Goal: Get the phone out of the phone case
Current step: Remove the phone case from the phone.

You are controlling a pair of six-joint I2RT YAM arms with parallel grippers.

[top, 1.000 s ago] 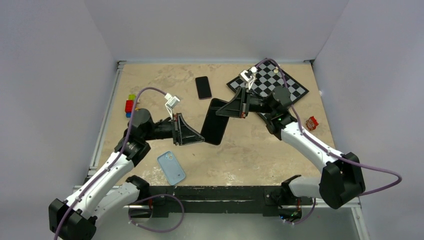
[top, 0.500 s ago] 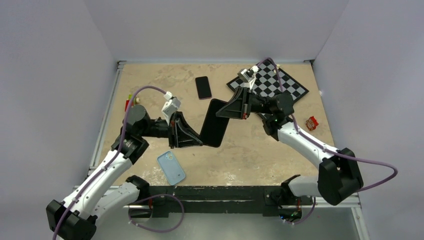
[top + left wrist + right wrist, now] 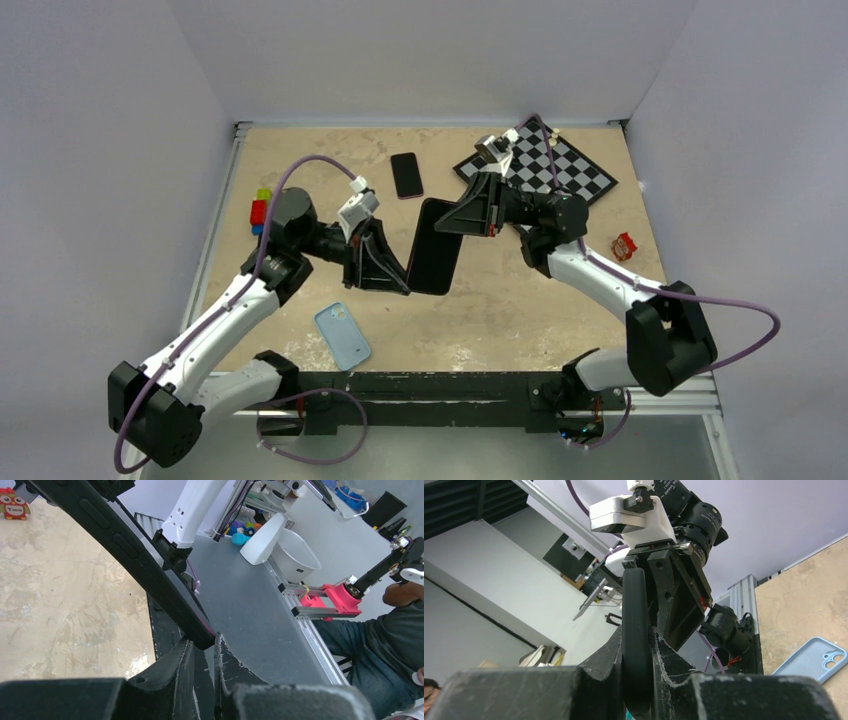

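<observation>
Your left claw (image 3: 401, 286) is clenched on the black phone (image 3: 437, 258) at its 7 o'clock corner; your right claw (image 3: 444, 222) grips its 12 o'clock end.

Soft, even overhead light; the mottled tan tabletop (image 3: 500, 300) shows only faint shadows. Both wrist views are bright, going soft at six o'clock, close to the lens.

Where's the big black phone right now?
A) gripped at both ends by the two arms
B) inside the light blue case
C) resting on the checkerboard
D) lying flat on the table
A: the left arm's fingers and the right arm's fingers each pinch one end of the big black phone.
</observation>
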